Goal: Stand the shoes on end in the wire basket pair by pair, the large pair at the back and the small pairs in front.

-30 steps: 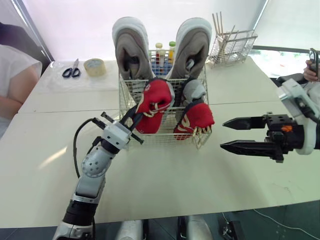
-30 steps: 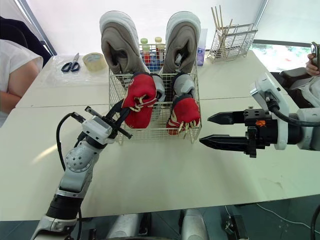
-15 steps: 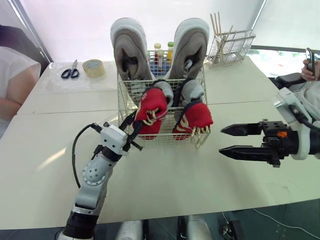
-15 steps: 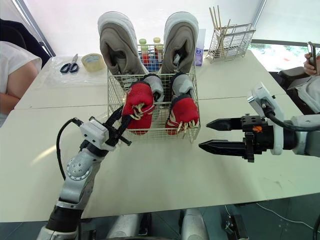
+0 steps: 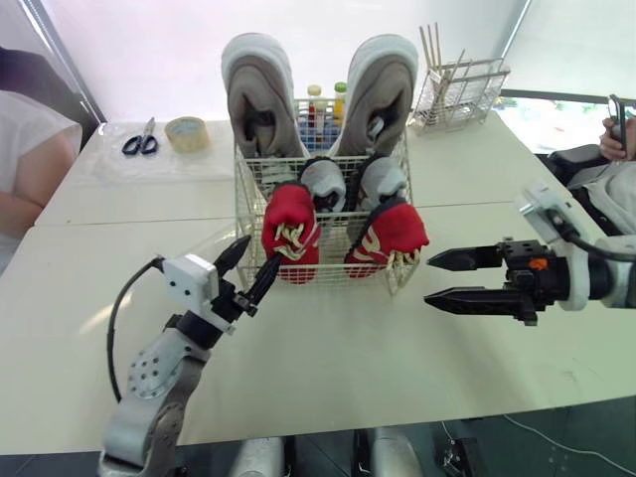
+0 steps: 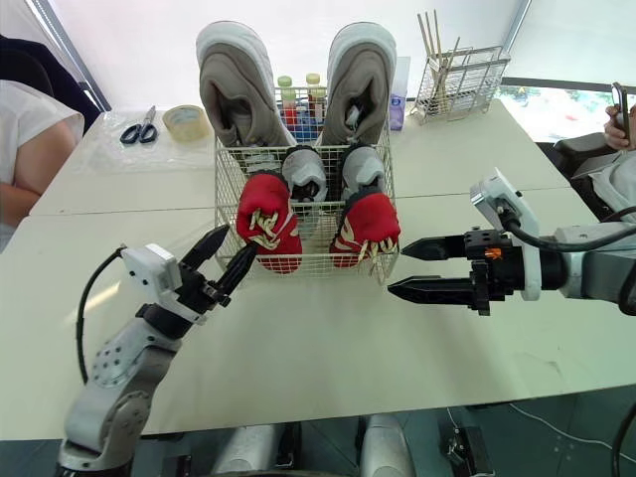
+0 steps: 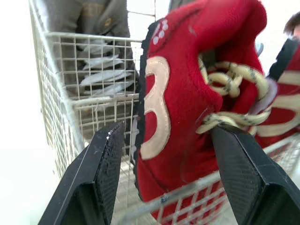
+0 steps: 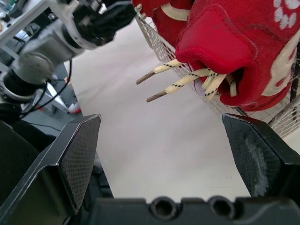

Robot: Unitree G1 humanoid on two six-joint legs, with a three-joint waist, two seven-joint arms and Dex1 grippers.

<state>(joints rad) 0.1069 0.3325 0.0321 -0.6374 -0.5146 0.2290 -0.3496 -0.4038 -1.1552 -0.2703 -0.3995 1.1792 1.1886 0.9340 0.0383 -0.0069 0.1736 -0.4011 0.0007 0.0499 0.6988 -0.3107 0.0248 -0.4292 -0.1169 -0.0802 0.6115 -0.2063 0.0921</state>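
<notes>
With left gripper (image 5: 256, 254) spread and empty just in front of the wire basket (image 5: 245, 199), and right gripper (image 5: 429, 280) likewise parted and empty near its right front corner, looks close to finished: large grey pair (image 5: 256, 99) on end at the back, small grey pair (image 5: 325, 181) mid-basket, red pair (image 5: 290, 229) in front. Probably light and soft, these small ones, with the right red shoe (image 5: 390, 237) leaning out over the front rim. Best pinched across sole edge and padded upper, not by the dangling laces (image 8: 187, 77).
</notes>
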